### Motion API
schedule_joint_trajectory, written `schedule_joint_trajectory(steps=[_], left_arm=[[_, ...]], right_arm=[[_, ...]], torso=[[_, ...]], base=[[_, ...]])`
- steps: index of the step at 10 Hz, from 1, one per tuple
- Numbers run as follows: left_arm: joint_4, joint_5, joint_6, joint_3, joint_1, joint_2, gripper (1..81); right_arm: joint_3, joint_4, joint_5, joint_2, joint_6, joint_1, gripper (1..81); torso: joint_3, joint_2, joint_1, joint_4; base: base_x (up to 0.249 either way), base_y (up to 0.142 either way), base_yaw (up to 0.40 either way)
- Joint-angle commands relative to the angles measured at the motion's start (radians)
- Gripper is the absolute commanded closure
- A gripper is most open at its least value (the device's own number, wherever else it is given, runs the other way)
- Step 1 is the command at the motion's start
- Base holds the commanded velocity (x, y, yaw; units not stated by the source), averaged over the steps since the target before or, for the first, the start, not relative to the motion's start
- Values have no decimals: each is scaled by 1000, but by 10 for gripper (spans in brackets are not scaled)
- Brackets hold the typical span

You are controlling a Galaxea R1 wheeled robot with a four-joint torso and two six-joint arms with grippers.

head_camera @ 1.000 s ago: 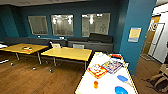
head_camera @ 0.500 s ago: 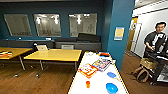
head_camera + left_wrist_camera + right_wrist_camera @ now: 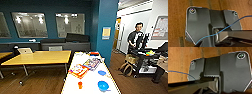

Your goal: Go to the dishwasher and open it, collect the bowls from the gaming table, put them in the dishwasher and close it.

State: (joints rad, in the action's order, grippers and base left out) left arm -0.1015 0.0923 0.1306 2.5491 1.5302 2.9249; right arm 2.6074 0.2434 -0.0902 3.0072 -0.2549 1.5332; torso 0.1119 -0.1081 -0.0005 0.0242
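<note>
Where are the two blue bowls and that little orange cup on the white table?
nearer bowl (image 3: 103, 85), head view, on its inside.
farther bowl (image 3: 101, 72), head view, on its middle.
orange cup (image 3: 80, 85), head view, on its side.

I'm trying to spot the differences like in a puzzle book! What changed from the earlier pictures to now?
The camera turned with the robot, so the whole room slid left in the head view. A person beside a cart came into sight on the right. The gaming table now lies straight ahead. On it, the two blue bowls, the game boxes and the orange cup lie as before.
</note>
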Motion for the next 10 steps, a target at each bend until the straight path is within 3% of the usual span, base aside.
schedule_joint_trajectory(steps=[1,10], left_arm=[[-4,-48,0,-4,-46,-4,10],[-3,-43,0,-4,-48,-2,10]], right_arm=[[-8,8,40,0,0,-57,10],[-4,-1,40,11,-9,-61,10]], torso=[[0,0,1,0],[0,0,1,0]], base=[[0,0,0],[0,0,0]])
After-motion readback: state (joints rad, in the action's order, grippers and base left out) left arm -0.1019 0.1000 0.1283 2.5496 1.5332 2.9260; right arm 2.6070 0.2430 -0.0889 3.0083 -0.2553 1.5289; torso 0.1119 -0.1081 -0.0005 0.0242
